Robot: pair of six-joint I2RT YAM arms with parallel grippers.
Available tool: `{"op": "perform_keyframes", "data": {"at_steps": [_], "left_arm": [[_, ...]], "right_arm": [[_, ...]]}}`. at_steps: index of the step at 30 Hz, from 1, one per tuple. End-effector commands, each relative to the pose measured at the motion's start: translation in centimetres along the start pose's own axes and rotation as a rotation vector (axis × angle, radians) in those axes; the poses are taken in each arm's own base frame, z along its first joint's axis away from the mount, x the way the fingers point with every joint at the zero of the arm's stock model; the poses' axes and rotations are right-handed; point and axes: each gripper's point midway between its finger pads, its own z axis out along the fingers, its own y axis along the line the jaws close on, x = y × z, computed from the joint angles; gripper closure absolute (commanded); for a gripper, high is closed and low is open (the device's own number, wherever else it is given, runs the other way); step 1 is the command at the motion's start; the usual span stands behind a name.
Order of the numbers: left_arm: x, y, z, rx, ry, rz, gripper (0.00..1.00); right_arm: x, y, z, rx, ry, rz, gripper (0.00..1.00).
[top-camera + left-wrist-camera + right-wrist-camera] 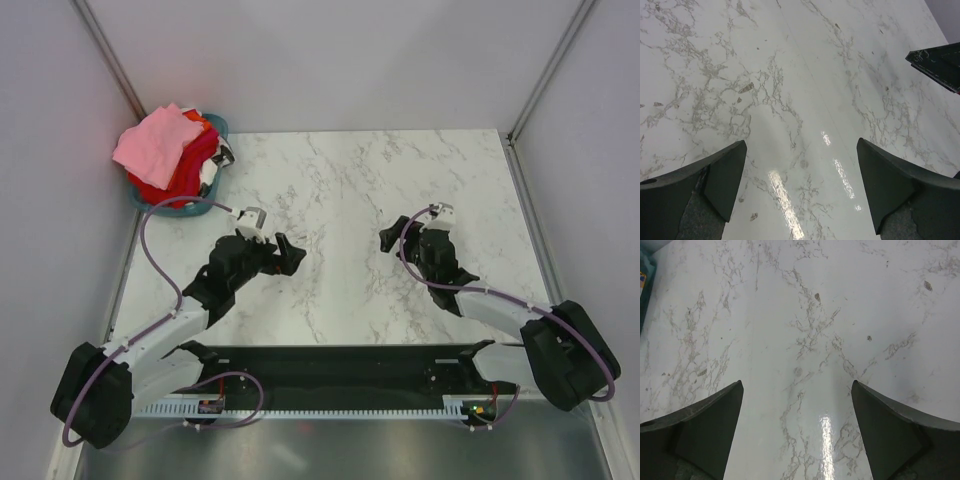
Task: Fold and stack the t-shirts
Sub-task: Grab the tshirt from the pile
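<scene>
Top external view: the t-shirts [160, 148], pink over orange and red, sit heaped in a teal basket [221, 128] at the marble table's [350, 180] far left corner. Nearer, the left gripper [291, 253] hovers with jaws wide apart, empty. The right gripper [393, 230], well apart from it, is spread just as wide and holds nothing.
</scene>
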Motion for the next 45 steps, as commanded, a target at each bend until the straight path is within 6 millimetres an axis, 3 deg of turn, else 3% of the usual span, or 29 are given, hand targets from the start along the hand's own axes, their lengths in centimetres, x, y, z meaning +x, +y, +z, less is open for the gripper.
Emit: {"op": "perform_keyframes", "data": {"at_steps": [1,4,6,7,9,10,12,14,15,16,18,19,20,21,22,23,24,25,27,28,29,30,34,39,40,41,43,44,45], "left_arm": [[-2.3,-0.2,0.1,-0.013,-0.061,0.036,0.0],[-3.6,1.1,0.1,-0.129,-0.082,-0.047,0.0],[-4.3,3.2,-0.4,-0.281,-0.078,-0.145,0.01],[-6.9,2.9,-0.5,-0.306,-0.125,-0.183,0.01],[-9.3,4.7,-0.5,-0.404,-0.177,-0.291,0.0],[-11.7,5.0,-0.9,-0.443,-0.202,-0.339,0.0],[-14.7,8.9,-1.9,-0.578,-0.289,-0.492,0.0],[-18.0,10.9,-1.7,-0.585,-0.33,-0.573,0.06],[-19.6,13.7,-2.7,-0.625,-0.383,-0.638,0.08],[-20.9,14.9,-2.2,-0.634,-0.397,-0.667,0.09],[-22.9,17.2,-2.1,-0.657,-0.431,-0.694,0.09],[-26.1,18.0,-2.8,-0.656,-0.489,-0.682,0.09],[-25.7,19.8,-1.6,-0.693,-0.445,-0.657,0.12],[-26.5,21.3,-1.8,-0.724,-0.445,-0.651,0.13],[-29.8,21.2,-2.2,-0.713,-0.492,-0.63,0.14],[-29.1,23.3,-0.8,-0.751,-0.454,-0.639,0.14],[-29.5,24.5,-0.9,-0.775,-0.446,-0.629,0.16],[-31.4,24.9,-0.8,-0.768,-0.476,-0.623,0.16],[-30.3,28.0,0.9,-0.813,-0.43,-0.633,0.16],[-31.7,28.4,1.1,-0.811,-0.45,-0.626,0.16],[-31.7,29.4,1.2,-0.84,-0.45,-0.635,0.16],[-30.9,31.3,2.1,-0.884,-0.419,-0.655,0.16],[-28.6,35.3,3.7,-0.956,-0.376,-0.705,0.18],[-26.2,37.4,4.9,-0.961,-0.337,-0.78,0.26],[-26.2,37.4,5.1,-0.949,-0.337,-0.796,0.32],[-26.1,37.2,5.4,-0.926,-0.33,-0.818,0.52],[-26.9,36.8,5.2,-0.908,-0.346,-0.829,0.7],[-28.0,36.2,4.6,-0.899,-0.371,-0.823,0.86],[-28.8,35.8,4.2,-0.893,-0.39,-0.818,0.91]], "right_arm": [[-2.0,1.2,-0.3,-0.03,-0.062,0.017,0.02],[-2.2,1.1,-0.5,-0.026,-0.073,0.008,0.02],[-2.1,0.9,-0.4,-0.021,-0.075,0.003,0.02],[-2.1,0.8,-0.4,-0.019,-0.076,0.0,0.02],[-1.8,0.6,-0.2,-0.011,-0.069,-0.006,0.02],[-1.7,0.6,-0.2,-0.012,-0.065,-0.008,0.02],[-1.4,0.7,0.0,-0.014,-0.052,-0.014,0.02],[-1.4,0.8,0.1,-0.018,-0.046,-0.012,0.02],[-1.3,0.8,0.1,-0.019,-0.043,-0.014,0.02],[-1.3,0.9,0.1,-0.021,-0.042,-0.014,0.02],[-1.3,0.7,0.1,-0.016,-0.044,-0.012,0.02],[-1.2,0.8,0.1,-0.018,-0.041,-0.014,0.02],[-1.2,0.8,0.1,-0.018,-0.041,-0.013,0.02],[-1.2,0.7,0.2,-0.017,-0.04,-0.013,0.02],[-1.2,0.8,0.2,-0.018,-0.041,-0.011,0.02],[-1.1,0.8,0.2,-0.018,-0.039,-0.013,0.02],[-1.0,0.8,0.3,-0.019,-0.035,-0.013,0.02],[-1.0,0.7,0.3,-0.016,-0.035,-0.013,0.02],[-0.8,0.7,0.5,-0.015,-0.029,-0.017,0.02],[-0.7,0.7,0.5,-0.012,-0.025,-0.016,0.02],[-0.8,0.7,0.6,-0.011,-0.024,-0.018,0.02],[-0.7,0.6,0.6,-0.006,-0.019,-0.022,0.02],[-0.6,0.6,0.7,0.0,-0.014,-0.025,0.02],[-0.6,0.3,0.8,0.017,-0.011,-0.027,0.02],[-0.5,0.2,0.8,0.021,-0.007,-0.027,0.02],[-0.5,0.2,0.9,0.023,-0.007,-0.026,0.02],[-0.4,0.3,0.9,0.021,-0.003,-0.026,0.02],[-0.4,0.3,1.0,0.02,-0.001,-0.025,0.02],[-0.4,0.3,1.0,0.021,-0.001,-0.026,0.02]]}}
